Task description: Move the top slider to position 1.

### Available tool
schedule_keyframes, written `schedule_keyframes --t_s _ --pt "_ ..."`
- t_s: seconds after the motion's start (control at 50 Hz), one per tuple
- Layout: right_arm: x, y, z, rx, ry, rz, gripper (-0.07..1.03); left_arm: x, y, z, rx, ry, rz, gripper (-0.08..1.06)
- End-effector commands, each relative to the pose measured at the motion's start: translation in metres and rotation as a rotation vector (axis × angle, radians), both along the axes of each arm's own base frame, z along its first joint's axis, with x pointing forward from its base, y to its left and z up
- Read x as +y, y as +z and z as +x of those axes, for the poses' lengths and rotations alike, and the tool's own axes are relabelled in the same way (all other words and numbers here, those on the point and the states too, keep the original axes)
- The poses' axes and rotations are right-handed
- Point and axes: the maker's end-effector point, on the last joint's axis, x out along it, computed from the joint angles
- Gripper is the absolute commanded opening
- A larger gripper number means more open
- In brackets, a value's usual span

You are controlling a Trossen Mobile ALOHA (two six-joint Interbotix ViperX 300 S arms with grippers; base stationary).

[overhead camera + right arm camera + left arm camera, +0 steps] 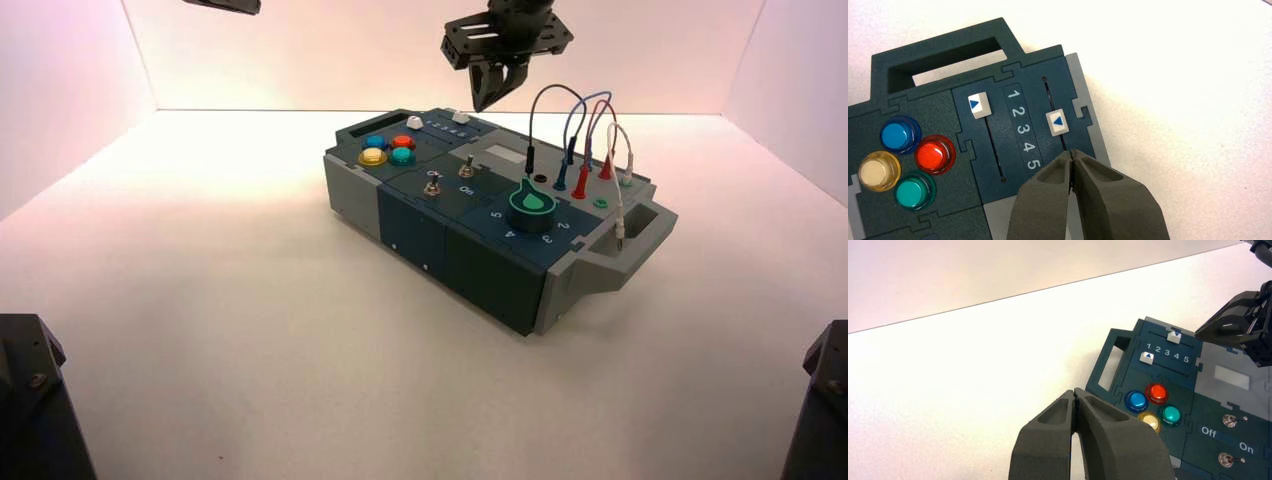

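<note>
The top slider (1057,122) is a small white flat-topped knob with a blue arrow, in the slot nearest the box's far edge. It sits level with numerals 2 to 3; it also shows in the high view (461,117) and the left wrist view (1174,336). The digit 1 (1013,93) ends the printed row 1 to 5, toward the handle cut-out. My right gripper (1072,152) is shut and empty, its tips over the slot's 5 end, a short way from the knob. In the high view it (490,95) hangs above the box's far side. My left gripper (1075,392) is shut, raised at the far left (225,5).
A second white slider (979,105) sits near the 1 end of the other slot. Blue (900,135), red (934,154), yellow (878,171) and green (915,190) push buttons lie beside it. Two toggle switches (433,186), a green dial (532,201) and plugged wires (580,150) fill the rest of the box.
</note>
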Motion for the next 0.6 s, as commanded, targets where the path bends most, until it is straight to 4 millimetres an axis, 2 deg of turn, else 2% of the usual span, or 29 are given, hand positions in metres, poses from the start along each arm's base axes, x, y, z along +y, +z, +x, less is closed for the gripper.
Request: schedule_keyframes --t_s 0.02,0.6 --pt "0.006 0.013 0.009 -0.030 -0.008 0.026 -0.02 0.000 0.016 0.008 -0.043 0.002 -0.006 -0.03" --pt "0.015 0.010 0.022 -0.024 0.003 0.020 -0.02 0.001 0.012 0.010 -0.036 0.007 -0.003 -0.03"
